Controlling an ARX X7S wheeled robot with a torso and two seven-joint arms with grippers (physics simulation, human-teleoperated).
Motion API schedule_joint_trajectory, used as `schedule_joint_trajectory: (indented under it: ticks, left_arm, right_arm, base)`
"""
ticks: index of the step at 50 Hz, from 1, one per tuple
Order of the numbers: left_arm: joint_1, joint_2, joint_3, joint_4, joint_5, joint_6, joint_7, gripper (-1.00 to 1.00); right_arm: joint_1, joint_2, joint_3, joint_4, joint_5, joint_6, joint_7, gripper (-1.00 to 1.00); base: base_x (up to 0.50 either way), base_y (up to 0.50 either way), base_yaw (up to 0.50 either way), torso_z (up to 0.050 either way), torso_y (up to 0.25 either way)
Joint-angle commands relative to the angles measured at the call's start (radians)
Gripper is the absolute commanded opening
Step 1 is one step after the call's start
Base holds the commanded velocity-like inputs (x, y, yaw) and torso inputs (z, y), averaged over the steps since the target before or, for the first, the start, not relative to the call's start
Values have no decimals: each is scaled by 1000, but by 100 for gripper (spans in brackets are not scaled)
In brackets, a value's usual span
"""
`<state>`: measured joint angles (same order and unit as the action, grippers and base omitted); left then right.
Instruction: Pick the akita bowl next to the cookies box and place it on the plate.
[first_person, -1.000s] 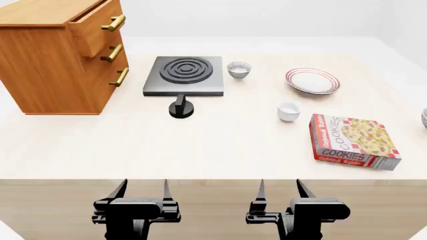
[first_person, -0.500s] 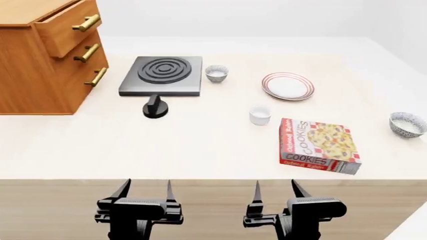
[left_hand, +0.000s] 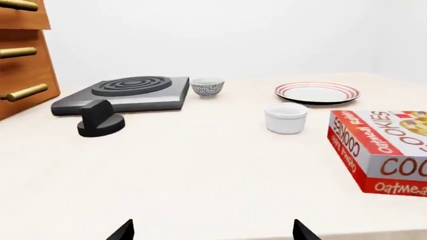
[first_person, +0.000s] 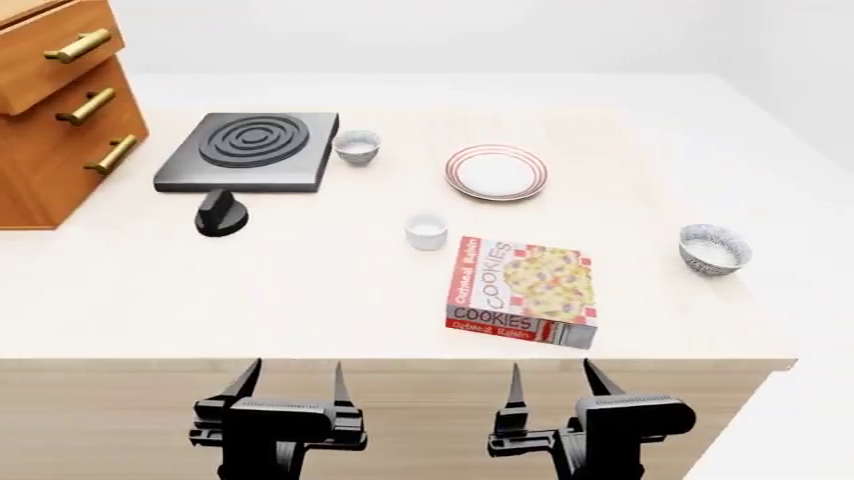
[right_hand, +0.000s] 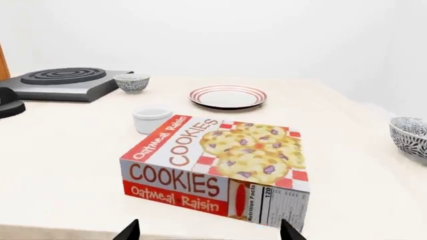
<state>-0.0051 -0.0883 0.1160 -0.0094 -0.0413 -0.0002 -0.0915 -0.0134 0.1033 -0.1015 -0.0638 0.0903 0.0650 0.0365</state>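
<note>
The red cookies box (first_person: 522, 291) (right_hand: 220, 168) (left_hand: 387, 148) lies flat near the table's front right. To its right stands the speckled akita bowl (first_person: 713, 249) (right_hand: 411, 136), alone near the table's right edge. The red-ringed plate (first_person: 495, 171) (right_hand: 227, 96) (left_hand: 317, 92) sits farther back, behind the box. My left gripper (first_person: 290, 383) (left_hand: 212, 232) and right gripper (first_person: 553, 381) (right_hand: 209, 231) hang open below the front edge, with nothing between their fingers.
A look-alike speckled bowl (first_person: 356, 147) (left_hand: 207, 87) (right_hand: 131, 82) stands beside the black stove plate (first_person: 250, 151). A plain white cup (first_person: 426, 231) (left_hand: 286, 118) (right_hand: 152, 119) is left of the box. A black knob (first_person: 220, 214) and a wooden drawer cabinet (first_person: 54, 110) are at the left.
The view has swung to the right: everything on the table has slid left in the head view, and the bowl beside the cookies box has come fully into sight. Both grippers stay open.
</note>
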Motion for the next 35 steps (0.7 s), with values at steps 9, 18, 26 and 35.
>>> schedule_joint_trajectory:
  ticks: [9, 18, 26, 35]
  left_arm:
    - [-78, -75, -23, 284, -91, -362, -11, 100]
    - [-285, -151, -78, 492, -156, -744, -21, 100]
    - [-274, -143, -80, 439, -155, -679, -19, 100]
    - [-276, -150, -73, 435, -150, -670, -25, 100]
  right_arm:
    - [156, 69, 36, -264, 169, 456, 22, 100]
    - [446, 112, 70, -357, 259, 807, 63, 100]
    - [447, 114, 71, -320, 249, 772, 65, 100]
    - [448, 119, 66, -301, 253, 762, 59, 100]
  base:
    - [0, -143, 0, 0, 0]
    - [109, 0, 0, 0, 0]
    - [500, 0, 0, 0, 0]
    - [500, 0, 0, 0, 0]
